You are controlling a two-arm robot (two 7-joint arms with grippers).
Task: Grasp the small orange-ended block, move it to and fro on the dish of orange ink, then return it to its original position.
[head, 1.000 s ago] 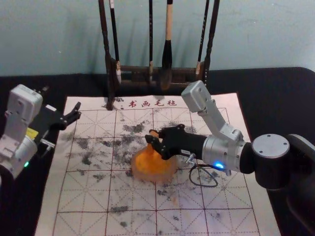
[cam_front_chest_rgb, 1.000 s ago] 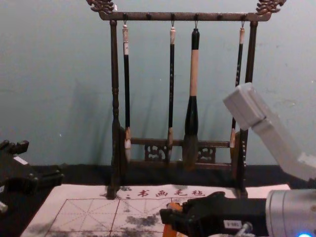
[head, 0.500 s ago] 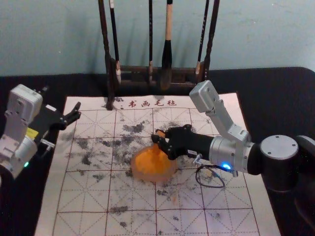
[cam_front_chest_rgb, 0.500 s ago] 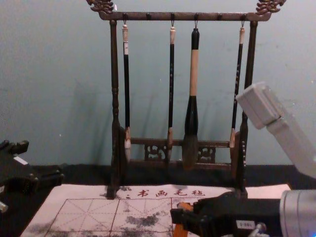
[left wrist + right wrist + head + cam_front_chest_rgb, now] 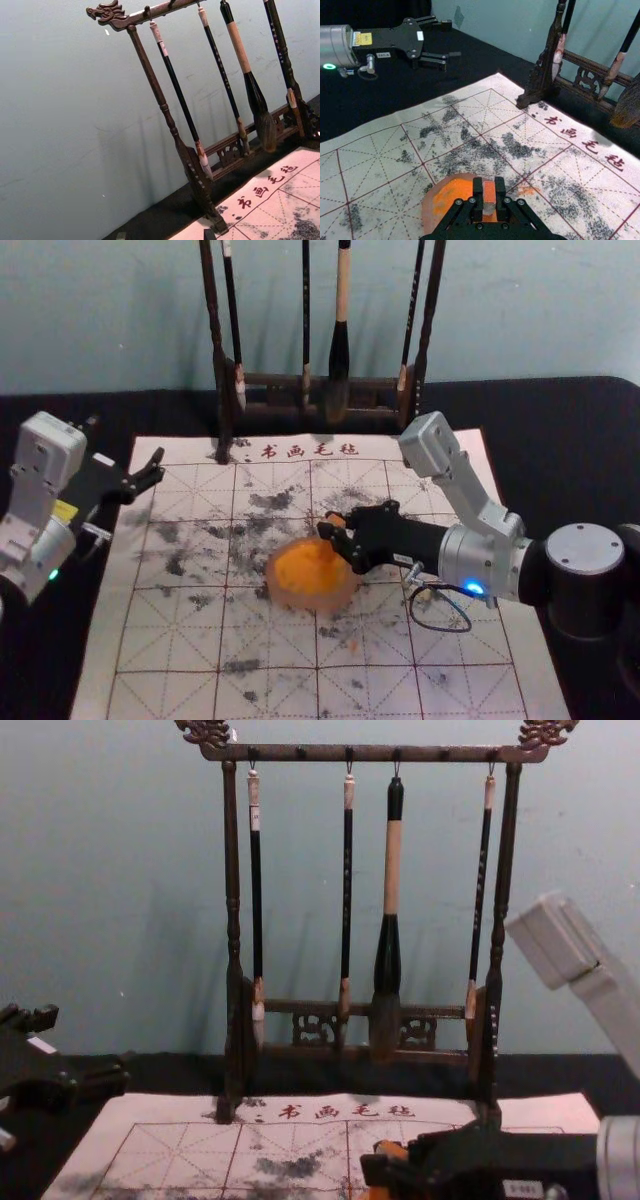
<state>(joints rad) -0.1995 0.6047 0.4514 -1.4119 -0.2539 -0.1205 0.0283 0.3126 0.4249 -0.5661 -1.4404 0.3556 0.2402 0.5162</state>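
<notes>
My right gripper (image 5: 334, 529) holds the orange-ended block (image 5: 335, 521) over the right part of the dish of orange ink (image 5: 300, 571) in the head view. In the right wrist view the right gripper (image 5: 489, 195) is shut on the block (image 5: 489, 192), with the dish (image 5: 431, 204) below and around it. The block's orange upper end (image 5: 390, 1151) shows at the fingers in the chest view. Whether its lower end touches the ink is hidden. My left gripper (image 5: 153, 473) is parked open at the mat's far left corner.
A dark wooden rack (image 5: 233, 920) with several hanging brushes, including a large one (image 5: 388, 960), stands behind the mat. The gridded, ink-spotted mat (image 5: 180, 640) lies under the dish on the black table (image 5: 560, 440).
My right gripper and the block have moved to the right, from over the middle of the dish to its right part. The left arm and the dish have stayed still.
</notes>
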